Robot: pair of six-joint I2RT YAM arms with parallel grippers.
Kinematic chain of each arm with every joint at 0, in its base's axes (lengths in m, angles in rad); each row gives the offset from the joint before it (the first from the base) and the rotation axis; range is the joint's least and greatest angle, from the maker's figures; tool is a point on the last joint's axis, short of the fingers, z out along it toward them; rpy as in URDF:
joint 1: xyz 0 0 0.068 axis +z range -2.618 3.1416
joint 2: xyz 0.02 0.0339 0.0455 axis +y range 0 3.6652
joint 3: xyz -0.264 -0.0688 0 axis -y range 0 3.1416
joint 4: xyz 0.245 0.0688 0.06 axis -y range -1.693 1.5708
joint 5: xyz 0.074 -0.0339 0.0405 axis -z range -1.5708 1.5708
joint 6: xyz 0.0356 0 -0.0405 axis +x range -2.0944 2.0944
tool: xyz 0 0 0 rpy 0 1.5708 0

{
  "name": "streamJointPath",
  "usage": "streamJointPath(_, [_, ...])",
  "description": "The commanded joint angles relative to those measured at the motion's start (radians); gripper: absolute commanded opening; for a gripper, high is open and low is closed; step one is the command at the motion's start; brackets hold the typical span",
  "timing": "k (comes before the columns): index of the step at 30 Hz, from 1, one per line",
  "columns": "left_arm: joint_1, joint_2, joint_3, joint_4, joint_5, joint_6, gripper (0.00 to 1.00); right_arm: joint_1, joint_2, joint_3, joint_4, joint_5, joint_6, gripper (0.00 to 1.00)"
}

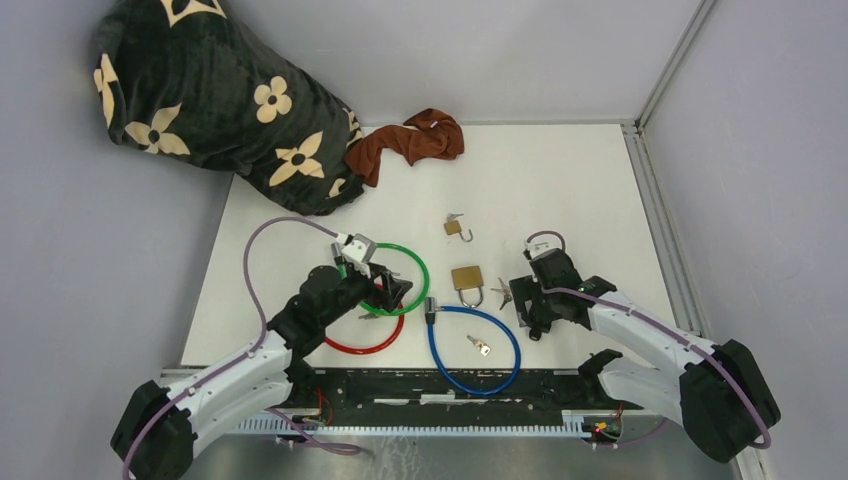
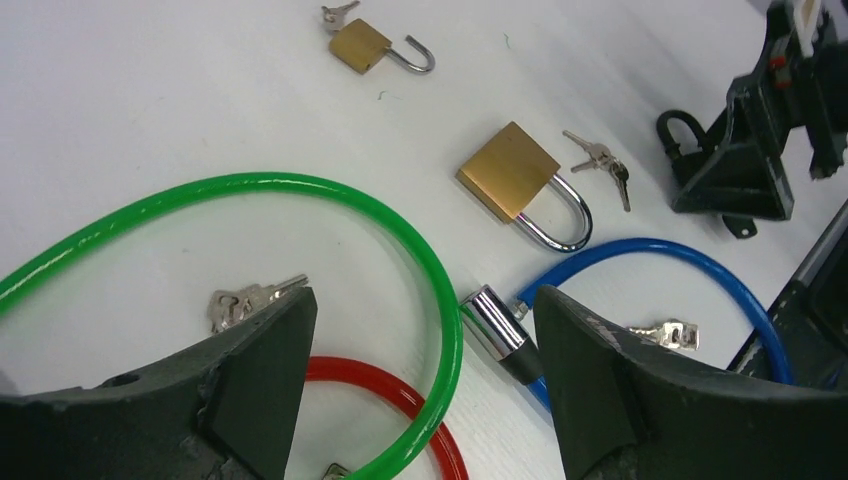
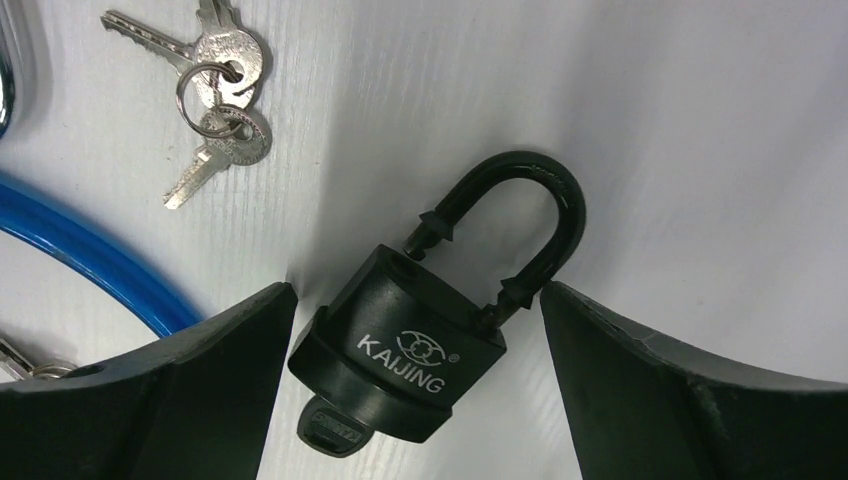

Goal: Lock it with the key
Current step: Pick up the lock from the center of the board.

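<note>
A black KAIJING padlock [image 3: 415, 345] lies flat on the white table between the fingers of my open right gripper [image 3: 417, 290]. Its shackle [image 3: 530, 200] is popped open, one leg out of the body. A black-headed key [image 3: 330, 435] sits in its keyhole. The fingers straddle the lock body and do not touch it. In the top view the right gripper [image 1: 532, 308] covers the lock. My left gripper [image 1: 388, 290] is open and empty, hovering over the green cable lock [image 2: 400, 230] and the red cable lock [image 2: 400, 395].
A large brass padlock [image 2: 510, 170], a small brass padlock [image 2: 360, 45] and a blue cable lock [image 2: 680, 255] lie mid-table. Loose key sets lie around [image 3: 215, 85], [image 2: 245, 300], [image 2: 665, 333]. A brown cloth [image 1: 410, 145] and a patterned blanket [image 1: 220, 100] lie at the back.
</note>
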Motion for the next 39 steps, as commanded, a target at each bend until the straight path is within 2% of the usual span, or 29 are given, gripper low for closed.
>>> streamJointPath(1, [0.074,-0.087,-0.064,0.084,0.046,-0.178,0.84,0.037,0.041,0.006,0.019,0.025,0.08,0.98])
streamJointPath(6, [0.113,-0.153,-0.1,0.116,0.06,-0.209,0.84,0.079,0.057,-0.006,-0.016,0.064,0.118,0.98])
streamJointPath(11, [0.142,-0.193,-0.12,0.127,0.055,-0.238,0.84,0.084,-0.018,-0.072,-0.012,0.068,0.175,0.98])
streamJointPath(16, [0.183,-0.196,-0.131,0.139,0.047,-0.238,0.84,0.083,-0.067,-0.158,0.046,0.032,0.201,0.91])
streamJointPath(20, [0.197,-0.2,-0.135,0.14,0.048,-0.235,0.84,0.083,-0.074,-0.19,0.06,0.008,0.203,0.76])
streamJointPath(24, [0.198,-0.216,-0.141,0.148,0.064,-0.237,0.84,0.083,-0.103,-0.189,0.083,-0.003,0.187,0.51])
streamJointPath(26, [0.2,-0.221,-0.142,0.149,0.069,-0.234,0.84,0.083,-0.115,-0.18,0.101,0.0,0.169,0.31])
streamJointPath(27, [0.202,-0.224,-0.142,0.147,0.071,-0.23,0.84,0.083,-0.116,-0.174,0.109,0.007,0.16,0.12])
streamJointPath(28, [0.204,-0.228,-0.142,0.144,0.072,-0.227,0.83,0.083,-0.114,-0.169,0.117,0.015,0.151,0.06])
streamJointPath(34, [0.234,-0.264,-0.145,0.141,0.081,-0.219,0.82,0.083,-0.064,-0.098,0.137,-0.006,0.047,0.0])
streamJointPath(39, [0.24,-0.262,-0.146,0.154,0.126,-0.223,0.8,0.083,-0.028,-0.035,0.186,-0.127,-0.074,0.0])
